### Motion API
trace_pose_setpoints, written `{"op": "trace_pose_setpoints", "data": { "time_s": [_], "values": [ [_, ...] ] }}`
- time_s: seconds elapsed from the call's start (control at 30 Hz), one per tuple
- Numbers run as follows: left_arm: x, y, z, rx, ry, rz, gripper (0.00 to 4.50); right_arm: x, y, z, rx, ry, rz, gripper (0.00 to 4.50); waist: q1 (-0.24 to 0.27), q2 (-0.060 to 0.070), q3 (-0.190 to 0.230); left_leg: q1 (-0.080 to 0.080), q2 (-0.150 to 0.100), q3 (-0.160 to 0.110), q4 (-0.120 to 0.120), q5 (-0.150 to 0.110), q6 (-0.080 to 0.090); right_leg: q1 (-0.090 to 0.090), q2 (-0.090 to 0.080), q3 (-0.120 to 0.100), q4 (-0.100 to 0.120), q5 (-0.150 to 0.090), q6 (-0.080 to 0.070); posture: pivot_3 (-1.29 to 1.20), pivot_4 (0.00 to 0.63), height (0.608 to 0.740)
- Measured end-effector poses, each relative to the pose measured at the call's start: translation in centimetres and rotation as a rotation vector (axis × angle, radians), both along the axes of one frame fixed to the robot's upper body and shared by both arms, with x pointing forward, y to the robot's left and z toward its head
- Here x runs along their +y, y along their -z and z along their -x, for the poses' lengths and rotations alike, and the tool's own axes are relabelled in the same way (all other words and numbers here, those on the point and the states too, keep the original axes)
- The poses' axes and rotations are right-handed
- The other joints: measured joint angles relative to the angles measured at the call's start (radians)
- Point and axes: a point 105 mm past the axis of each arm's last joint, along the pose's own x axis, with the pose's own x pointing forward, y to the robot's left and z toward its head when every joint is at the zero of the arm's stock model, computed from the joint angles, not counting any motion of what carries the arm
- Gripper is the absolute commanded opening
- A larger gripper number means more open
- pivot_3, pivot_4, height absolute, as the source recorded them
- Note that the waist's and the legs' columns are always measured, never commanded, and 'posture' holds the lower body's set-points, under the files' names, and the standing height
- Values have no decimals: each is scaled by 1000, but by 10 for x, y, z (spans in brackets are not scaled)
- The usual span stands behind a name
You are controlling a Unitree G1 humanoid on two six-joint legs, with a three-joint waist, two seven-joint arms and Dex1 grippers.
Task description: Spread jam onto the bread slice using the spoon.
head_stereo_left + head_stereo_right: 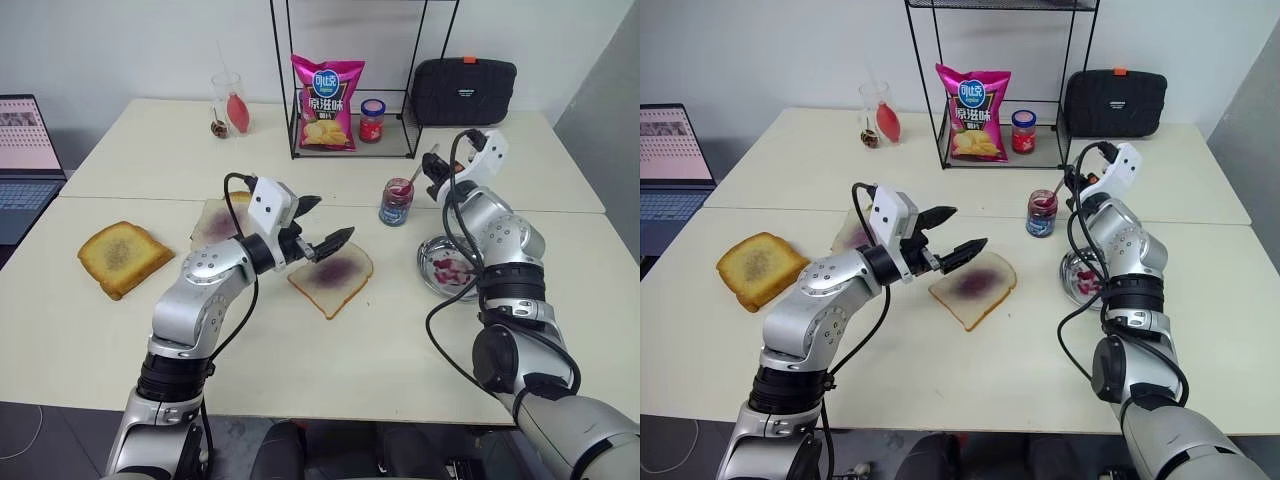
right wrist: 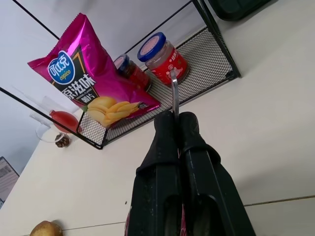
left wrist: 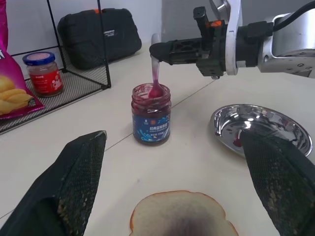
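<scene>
Wire rack (image 1: 350, 80) with chip bag (image 1: 327, 102) and blue-lidded jar (image 1: 372, 120) far centre; toasted slice (image 1: 122, 257) far left; steel dish (image 1: 447, 266) right. Bread slice (image 1: 332, 276) at table centre, open table on its near side. Left gripper (image 1: 315, 224) level well above the table, fingers spread wide, empty. Right gripper (image 3: 162, 51) pinched tight on spoon (image 3: 156, 73), bowl dipping into jam (image 3: 150, 93) in jar (image 1: 396, 202) beyond slice.

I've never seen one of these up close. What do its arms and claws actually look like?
Both arms are jointed silver-grey metal shells with black joints and loose black cables looping alongside. Each wrist carries a white block. The left gripper has two pointed black fingers with a rough, gritty surface; the right gripper is black too, with a small orange mark.
</scene>
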Motion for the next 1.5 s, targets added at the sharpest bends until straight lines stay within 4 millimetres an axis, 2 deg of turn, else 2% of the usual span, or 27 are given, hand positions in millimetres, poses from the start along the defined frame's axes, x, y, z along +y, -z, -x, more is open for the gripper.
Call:
{"op": "trace_pose_setpoints", "data": {
  "time_s": [0.27, 0.5, 0.7, 0.83, 0.9, 1.03, 1.1, 1.27, 1.33, 1.5],
  "values": [
    [2, 4, -3, 11, 7, -2, 4500, -6, -5, 2, 10, 28, -86, 20, 0, 0, 0, 0, 0, 0, 0, 0, 0, 0, 0, 0, 0, 0, 0, 0, 150, 740],
    [1, 3, -3, 6, 15, -2, 4500, -16, -6, 3, 50, 70, -267, 20, 0, 0, 0, 0, 0, 0, 0, 0, 0, 0, 0, 0, 0, 0, 0, 0, 150, 740],
    [4, 3, -1, 10, 34, -18, 4500, -20, -24, 8, 17, 72, -359, 20, 0, 0, 0, 0, 0, 0, -1, 0, 0, 0, 0, 0, 0, 0, 0, 0, 150, 740],
    [12, 9, 10, 38, 60, -50, 4500, 5, -49, 22, -59, -24, -290, 20, -10, 1, 0, 0, 2, 0, -2, 0, 0, -1, 1, 0, 0, 0, 0, 0, 150, 740],
    [24, 18, 20, 65, 44, -65, 4500, 32, -51, 34, -78, -110, -232, 20, -21, 1, 0, 0, 4, 0, -3, 0, 0, -2, 2, 0, 0, 0, 0, 0, 150, 740],
    [45, 33, 46, 104, -10, -73, 4500, 79, -35, 58, -70, -275, -84, 20, -26, 1, 0, -2, 4, -1, -4, 0, 0, -4, 1, -1, 1, 0, -1, 0, 150, 740],
    [55, 42, 70, 127, -25, -107, 4500, 100, -29, 75, -92, -358, -10, 20, -30, 1, 0, -1, 5, 0, -4, 0, 0, -4, 1, 1, 0, -1, -1, 0, 150, 740],
    [70, 59, 109, 185, -100, -120, 4500, 131, -13, 92, -100, -474, 65, 20, -24, -1, -1, -1, 5, 0, -3, 0, 0, -2, -1, 0, -2, -1, -1, 0, 150, 740],
    [71, 62, 114, 195, -125, -113, 4500, 137, 0, 96, -77, -498, 80, 20, -18, -1, 0, -1, 4, -1, -1, 0, 0, -2, -1, 0, -1, -1, 0, 0, 150, 740],
    [72, 62, 110, 175, -234, -37, 4500, 149, 27, 105, -76, -549, 204, 20, -19, -1, 0, 2, 3, 1, 1, 0, 0, 0, 1, 1, -1, 0, 0, 0, 150, 740]
  ]
}}
